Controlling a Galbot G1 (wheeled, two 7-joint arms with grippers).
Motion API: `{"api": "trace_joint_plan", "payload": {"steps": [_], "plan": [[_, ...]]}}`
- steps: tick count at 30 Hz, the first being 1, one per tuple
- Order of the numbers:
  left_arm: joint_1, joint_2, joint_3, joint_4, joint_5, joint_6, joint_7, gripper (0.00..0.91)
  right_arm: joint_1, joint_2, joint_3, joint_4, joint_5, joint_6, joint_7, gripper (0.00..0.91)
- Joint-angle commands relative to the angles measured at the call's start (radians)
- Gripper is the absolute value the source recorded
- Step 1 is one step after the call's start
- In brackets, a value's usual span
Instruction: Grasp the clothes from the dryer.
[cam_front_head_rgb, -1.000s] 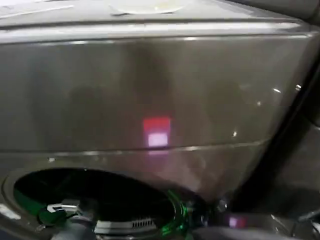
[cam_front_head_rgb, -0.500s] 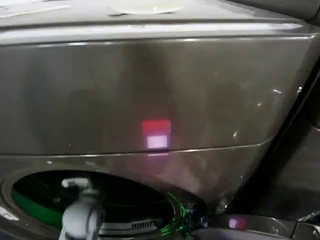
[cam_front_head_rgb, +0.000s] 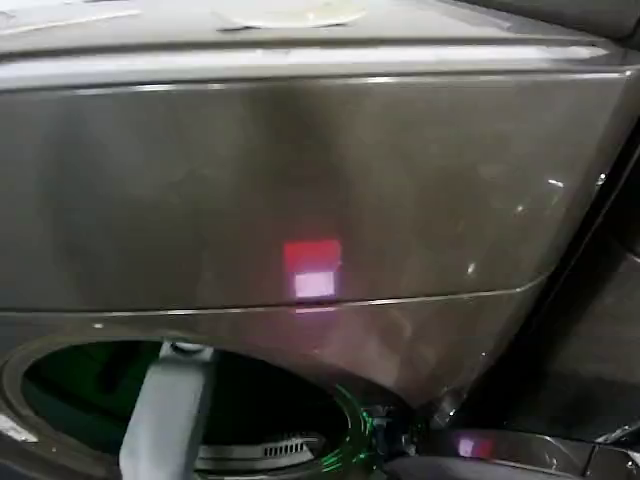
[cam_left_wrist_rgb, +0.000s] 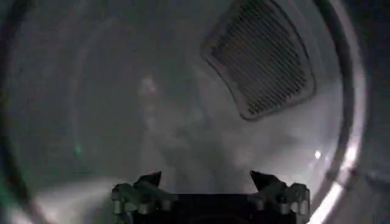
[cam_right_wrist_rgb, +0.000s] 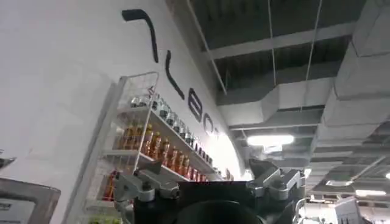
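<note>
The dryer (cam_front_head_rgb: 300, 170) takes up the head view with its bronze-grey front panel, on which a small red-pink light (cam_front_head_rgb: 312, 268) glows near the middle. Below that light and toward the robot's left, the dryer's round porthole (cam_front_head_rgb: 60, 385) stands open, with a green gleam along its rim. The grey left arm (cam_front_head_rgb: 168, 415) reaches up from below and passes through the porthole into the dryer. Just beside the porthole, on the robot's right, the curved edge of the dryer's door (cam_front_head_rgb: 500, 462) shows.

Inside the dryer, the left wrist view looks along the drum (cam_left_wrist_rgb: 73, 109). The left gripper (cam_left_wrist_rgb: 206, 181) hangs in the drum with its jaws spread wide and nothing between them. A slatted vent grille (cam_left_wrist_rgb: 259, 58) sits in the dryer's back wall. The clothes (cam_left_wrist_rgb: 173, 137) appear only as a dim, blurred patch deep in the dryer, beyond the left gripper and apart from its fingertips; their outline is too blurred to tell more.

The right gripper (cam_right_wrist_rgb: 210, 176) is outside the dryer, pointing upward, jaws wide apart and holding nothing. Past it are a white wall with a wire shelf of bottles (cam_right_wrist_rgb: 155, 143) and a ceiling with ducts (cam_right_wrist_rgb: 292, 100) and a lit lamp (cam_right_wrist_rgb: 271, 140).
</note>
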Motion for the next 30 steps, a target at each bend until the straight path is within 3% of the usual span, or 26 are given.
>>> {"api": "trace_joint_plan", "payload": {"steps": [1, 2, 4, 10, 17, 30], "plan": [[-0.344, 0.074, 0.471, 0.469, 0.059, -0.218, 0.391, 0.907, -0.004, 0.005, 0.003, 0.003, 0.000, 0.000, -0.001, 0.907], [-0.371, 0.077, 0.521, 0.502, 0.059, -0.268, 0.417, 0.907, -0.006, 0.006, 0.005, 0.001, -0.001, 0.001, -0.002, 0.907], [-0.417, 0.078, 0.585, 0.542, 0.043, -0.281, 0.485, 0.907, -0.007, 0.007, 0.004, -0.002, -0.003, 0.001, -0.002, 0.907], [-0.503, 0.009, 0.696, 0.661, 0.107, -0.193, 0.522, 0.907, 0.006, 0.009, -0.012, 0.004, -0.010, 0.005, -0.005, 0.907], [-0.545, -0.083, 0.686, 0.831, 0.219, -0.145, 0.489, 0.907, 0.017, 0.005, -0.019, -0.003, -0.024, 0.009, -0.011, 0.907], [-0.531, -0.151, 0.648, 0.935, 0.183, -0.125, 0.370, 0.907, 0.034, 0.002, -0.038, -0.009, -0.042, 0.018, -0.018, 0.907]]}}
